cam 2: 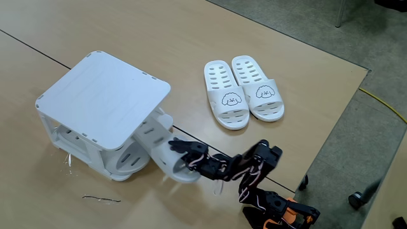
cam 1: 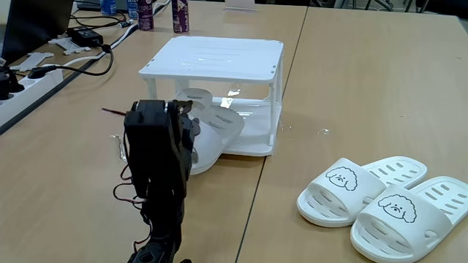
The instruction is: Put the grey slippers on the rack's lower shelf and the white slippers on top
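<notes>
1. Grey slippers (cam 2: 162,156): both sit at the open front of the rack (cam 2: 105,95). One lies further in on the lower shelf (cam 1: 256,124); the other is only partly in, its toe end sticking out over the desk (cam 1: 351,80) toward the arm.
2. Fingers (cam 2: 180,154): in a fixed view from above they sit right at the toe end of the sticking-out slipper, touching it or very near. They are shut, but I cannot tell whether they grip the slipper or only push on it. In the other fixed view the arm's body blocks the contact point.
3. White slippers (cam 2: 245,95): side by side on the desk, well apart from the rack, puppy faces up, untouched. The rack's top tier is bare.
4. Step in hand, my judgement: seating the second grey slipper on the lower shelf. The grey half is nearly done; the white half is not begun.
5. Next move calls for: a straight push along the slipper's length until the toe clears the shelf edge, kept low under the top tier.
6. Risk: the light rack could slide on the desk.
</notes>
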Available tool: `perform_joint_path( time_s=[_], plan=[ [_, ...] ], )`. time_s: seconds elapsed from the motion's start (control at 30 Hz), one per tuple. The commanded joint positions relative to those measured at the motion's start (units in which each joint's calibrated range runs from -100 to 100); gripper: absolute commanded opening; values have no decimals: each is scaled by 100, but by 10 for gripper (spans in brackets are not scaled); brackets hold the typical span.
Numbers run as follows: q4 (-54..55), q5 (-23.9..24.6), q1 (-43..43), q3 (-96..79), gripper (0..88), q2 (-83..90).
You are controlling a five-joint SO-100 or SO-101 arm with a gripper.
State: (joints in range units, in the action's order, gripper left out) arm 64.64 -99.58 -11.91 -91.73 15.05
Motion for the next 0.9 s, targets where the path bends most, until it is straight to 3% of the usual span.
perform_joint_path(
  time_s=[0.0, 0.17, 0.47, 0.67, 0.7, 0.8, 0.87],
  plan=[
    [16, -42, 212, 1799, 8, -1063],
    [-18, -42, 328, 3711, 8, -2544],
    [-2969, -42, 615, 8853, 8, -4858],
    [-3185, -42, 730, 9476, 11, -5422],
    [-3185, -42, 813, 9485, 23, -5472],
    [-3176, -42, 1101, 9476, 233, -5439],
    [-3176, -42, 1216, 9467, 279, -5388]
  ],
)
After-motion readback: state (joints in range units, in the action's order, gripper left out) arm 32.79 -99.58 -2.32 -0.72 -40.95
